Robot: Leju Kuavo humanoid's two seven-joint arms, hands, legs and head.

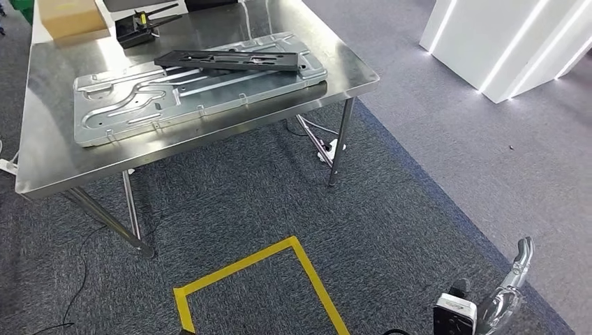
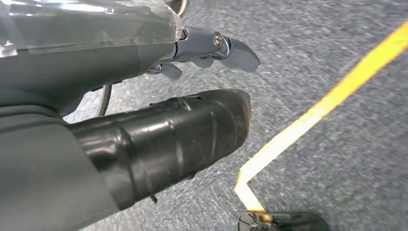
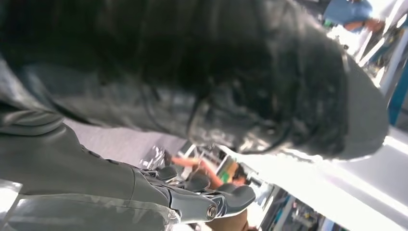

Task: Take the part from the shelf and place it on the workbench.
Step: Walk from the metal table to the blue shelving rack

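So we had the cardboard box (image 1: 68, 17) sitting at the far left corner of the steel workbench (image 1: 49, 150), with some black tool (image 1: 143, 28) just beside it. Moving right, the big silver stamped panel (image 1: 139, 105) lay flat across the bench, and the long black part (image 1: 230, 61) was resting on top of that panel, toward its far right end.

Down on the grey carpet in front of us was a yellow tape outline (image 1: 307, 269).

Our left hand (image 2: 159, 115) hung over the carpet by the tape, fingers loosely out and nothing in it. Our right hand (image 3: 202, 197) was way off from the bench, fingers held open, and we couldn't spot anything in it either.
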